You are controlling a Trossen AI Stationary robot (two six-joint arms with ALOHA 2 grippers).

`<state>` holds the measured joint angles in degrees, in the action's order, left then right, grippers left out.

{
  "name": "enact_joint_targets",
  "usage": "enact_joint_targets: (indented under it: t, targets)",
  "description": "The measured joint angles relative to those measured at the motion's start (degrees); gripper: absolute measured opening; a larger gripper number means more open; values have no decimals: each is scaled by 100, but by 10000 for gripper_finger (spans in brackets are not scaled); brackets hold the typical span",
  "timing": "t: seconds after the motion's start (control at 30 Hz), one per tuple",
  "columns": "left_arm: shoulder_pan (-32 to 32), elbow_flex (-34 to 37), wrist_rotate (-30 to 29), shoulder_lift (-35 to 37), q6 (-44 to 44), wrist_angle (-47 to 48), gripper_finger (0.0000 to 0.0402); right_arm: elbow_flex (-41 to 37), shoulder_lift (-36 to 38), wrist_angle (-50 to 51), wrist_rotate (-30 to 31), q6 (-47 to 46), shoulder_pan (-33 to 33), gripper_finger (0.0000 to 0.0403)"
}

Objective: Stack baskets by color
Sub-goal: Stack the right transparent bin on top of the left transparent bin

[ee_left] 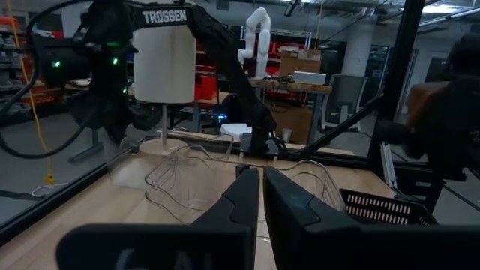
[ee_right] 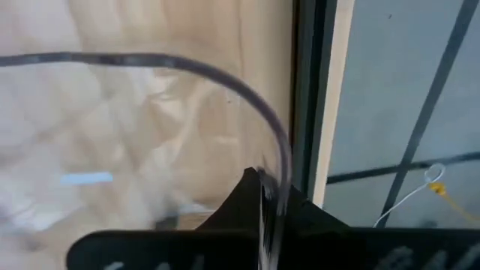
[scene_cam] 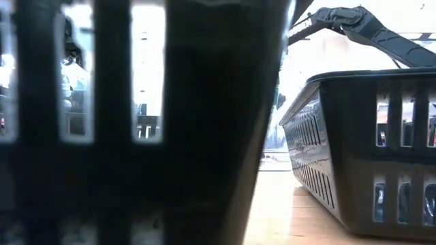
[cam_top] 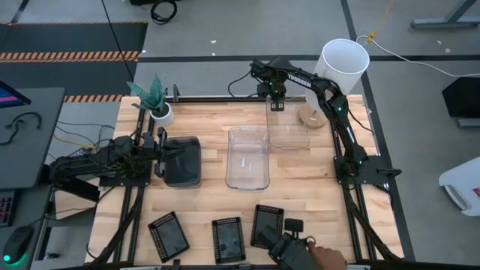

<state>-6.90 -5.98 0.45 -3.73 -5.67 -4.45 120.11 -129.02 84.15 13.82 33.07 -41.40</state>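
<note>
A clear basket (cam_top: 289, 129) stands at the table's far side, and my right gripper (cam_top: 276, 105) is shut on its far rim. A second clear basket (cam_top: 247, 157) sits on its bottom at the table's middle. A smoky grey basket stack (cam_top: 182, 160) rests at the left, with my left gripper (cam_top: 160, 154) shut beside it; between its fingers (ee_left: 259, 196) I see nothing. Three black mesh trays (cam_top: 168, 234), (cam_top: 228, 240), (cam_top: 267, 225) lie along the near edge. My right gripper (ee_right: 266, 196) pinches the clear basket's thin rim (ee_right: 281, 154) at a rounded far corner, with the wall running between the two fingers. The fingers come from above, pointing steeply down. The basket looks upright with its bottom on the table.
A tall white cylinder (cam_top: 345, 66) stands at the far right beside the held basket, and a small potted plant (cam_top: 154, 97) at the far left. A person's hand with a dark device (cam_top: 300, 251) reaches in at the near edge. Mesh trays (scene_cam: 361, 150) block most of the low view.
</note>
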Motion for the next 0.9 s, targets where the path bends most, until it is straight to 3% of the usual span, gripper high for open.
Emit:
enact_joint_targets:
  t: [0.1, 0.9]
  targets:
    - [2, 0, 2, -2, 2, 0, 28, 303, 65, 685, -4, -282, 121, 5]
    - [2, 0, 2, 0, 2, 0, 35, 340, 1793, 592, 477, -624, 1695, 0]
